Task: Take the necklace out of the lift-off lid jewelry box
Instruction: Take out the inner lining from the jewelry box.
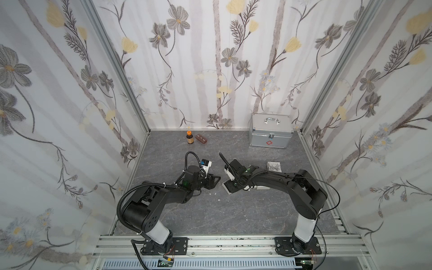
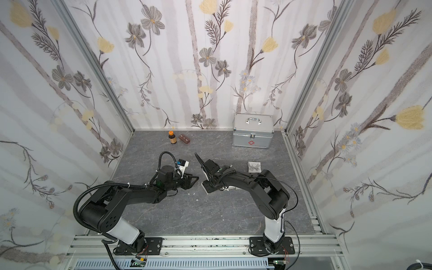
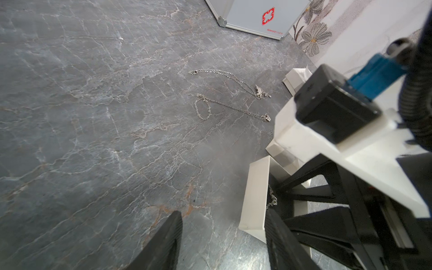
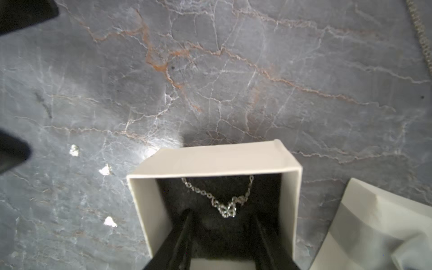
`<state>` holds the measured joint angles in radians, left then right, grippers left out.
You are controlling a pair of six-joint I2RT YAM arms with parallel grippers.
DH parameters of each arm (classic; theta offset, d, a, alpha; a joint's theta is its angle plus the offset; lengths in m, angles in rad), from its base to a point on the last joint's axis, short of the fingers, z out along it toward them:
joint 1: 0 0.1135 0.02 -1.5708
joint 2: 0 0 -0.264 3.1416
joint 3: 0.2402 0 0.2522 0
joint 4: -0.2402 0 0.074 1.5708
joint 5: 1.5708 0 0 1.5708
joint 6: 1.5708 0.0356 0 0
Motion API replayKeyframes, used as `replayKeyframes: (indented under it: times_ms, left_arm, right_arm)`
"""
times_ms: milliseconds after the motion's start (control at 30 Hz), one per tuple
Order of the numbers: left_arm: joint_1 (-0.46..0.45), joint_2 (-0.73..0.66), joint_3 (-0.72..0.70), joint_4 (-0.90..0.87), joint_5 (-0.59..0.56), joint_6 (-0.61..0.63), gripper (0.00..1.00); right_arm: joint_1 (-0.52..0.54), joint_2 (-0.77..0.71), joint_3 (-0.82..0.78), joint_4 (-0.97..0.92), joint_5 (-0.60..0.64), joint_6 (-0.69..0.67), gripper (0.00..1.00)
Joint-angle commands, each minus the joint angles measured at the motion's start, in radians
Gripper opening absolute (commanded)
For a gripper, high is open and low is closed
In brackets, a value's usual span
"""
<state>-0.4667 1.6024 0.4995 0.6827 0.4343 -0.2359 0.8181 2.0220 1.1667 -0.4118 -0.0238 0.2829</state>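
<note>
The left hand hangs open, ribbed black fingers apart over the veined grey bench. Unlike the top views, the right wrist view shows the necklace. This fine silvery chain lies on the square white box's black lining, at the open right hand's fingertips.

**Colours All Around**

The table is grey with white and orange cracks. The walls are white with grey and yellow flowers. The far right case is silver with a red mark. The jewelry box is white outside and black inside. The necklace is shiny silver.
</note>
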Motion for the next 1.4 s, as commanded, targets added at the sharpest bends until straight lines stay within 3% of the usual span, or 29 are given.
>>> replayKeyframes:
  times_ms: [0,333,533,1033,1367]
  left_arm:
    - [-0.006,0.01,0.008,0.042,0.016,-0.006,0.58]
    - [-0.023,0.071,0.014,0.072,0.016,-0.019,0.57]
    - [-0.025,0.101,0.013,0.102,0.014,-0.034,0.57]
    - [-0.026,0.116,0.006,0.106,-0.002,-0.037,0.56]
    - [-0.025,0.06,0.013,0.041,-0.019,-0.031,0.56]
  right_arm:
    - [0.002,0.025,0.009,0.012,0.015,-0.011,0.4]
    - [0.001,0.05,-0.013,0.072,-0.015,-0.01,0.14]
    - [-0.005,0.001,-0.056,0.139,-0.068,-0.017,0.05]
    - [-0.071,-0.154,-0.152,0.284,-0.231,-0.047,0.02]
    - [-0.124,-0.224,-0.237,0.41,-0.443,-0.063,0.02]
